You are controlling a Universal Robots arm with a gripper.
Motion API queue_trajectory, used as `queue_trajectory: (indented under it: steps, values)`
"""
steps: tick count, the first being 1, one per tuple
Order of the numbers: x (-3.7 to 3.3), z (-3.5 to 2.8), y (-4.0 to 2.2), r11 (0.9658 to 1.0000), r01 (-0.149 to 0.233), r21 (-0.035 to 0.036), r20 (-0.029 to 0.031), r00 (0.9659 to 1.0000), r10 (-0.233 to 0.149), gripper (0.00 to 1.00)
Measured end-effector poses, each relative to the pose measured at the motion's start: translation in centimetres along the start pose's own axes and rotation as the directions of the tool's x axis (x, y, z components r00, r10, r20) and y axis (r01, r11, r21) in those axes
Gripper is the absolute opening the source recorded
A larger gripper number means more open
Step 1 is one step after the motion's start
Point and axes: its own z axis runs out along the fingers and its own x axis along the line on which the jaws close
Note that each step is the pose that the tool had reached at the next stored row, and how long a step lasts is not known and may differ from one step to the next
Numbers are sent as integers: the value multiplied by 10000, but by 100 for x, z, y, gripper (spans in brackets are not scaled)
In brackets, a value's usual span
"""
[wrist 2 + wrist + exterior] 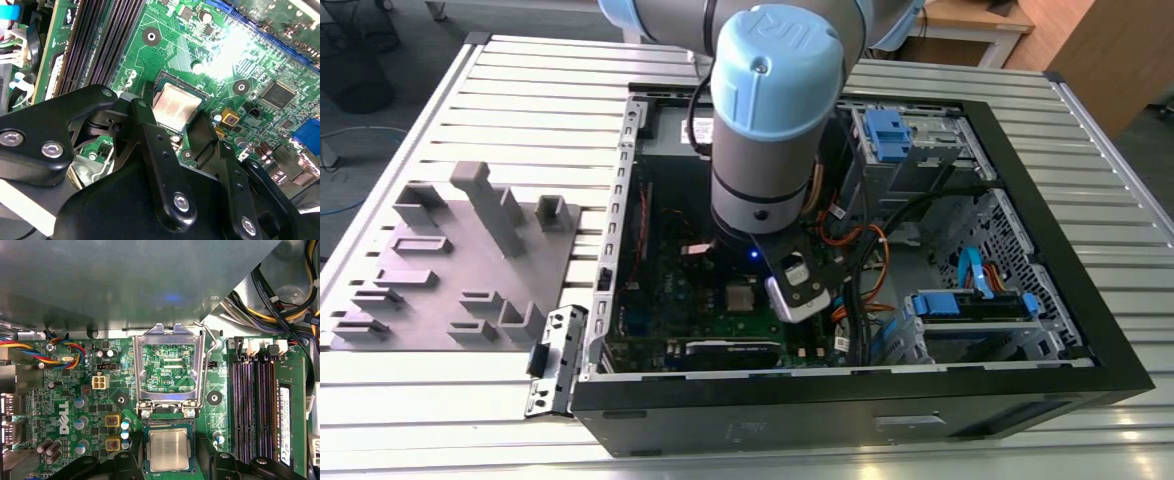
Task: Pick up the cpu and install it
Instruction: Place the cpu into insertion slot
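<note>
- The gripper (170, 458) hangs inside the open computer case (1014, 385), low over the green board (75, 390), at the end of the arm (774, 100).
- Its two black fingers (146, 125) are part open and pinch nothing. The gap between them is wider than the cpu (168, 450).
- The cpu lies straight under the hand, in the gap between the two fingers, and sits flat in its socket (145, 450) on the board.
- In the first wrist view a strip of the socket's dark rim shows between the chip and each finger, so they look apart. Whether the tips touch the board cannot be told.
- The chip's pale metal top faces up toward the hand. It looks level, not tilted.
- It is close to square, so no long axis can be made out. Its sides run in line with the socket's sides and with the memory slots (255, 410).
- The metal frame (168, 365) with a hollow middle is swung open just beyond the cpu, outside the fingers' gap, and the wire lever (212, 347) is raised at its side.
- The memory slots lie past one finger, near the hand. Bundled coloured wires (30, 347) lie farther off past the other.
- In the exterior view the case rests on a slatted table (454, 400), and a grey moulded tray (454, 270) lies well away from the hand, outside the case.
</note>
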Motion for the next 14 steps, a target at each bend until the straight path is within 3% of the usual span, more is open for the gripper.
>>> queue_trajectory:
  steps: [11, 14]
  values:
    - [0, -46, 0, 10000, 0, 8, -3, 10000, 0, 54]
    - [0, -96, 2, 10000, 0, 6, -2, 10000, 0, 54]
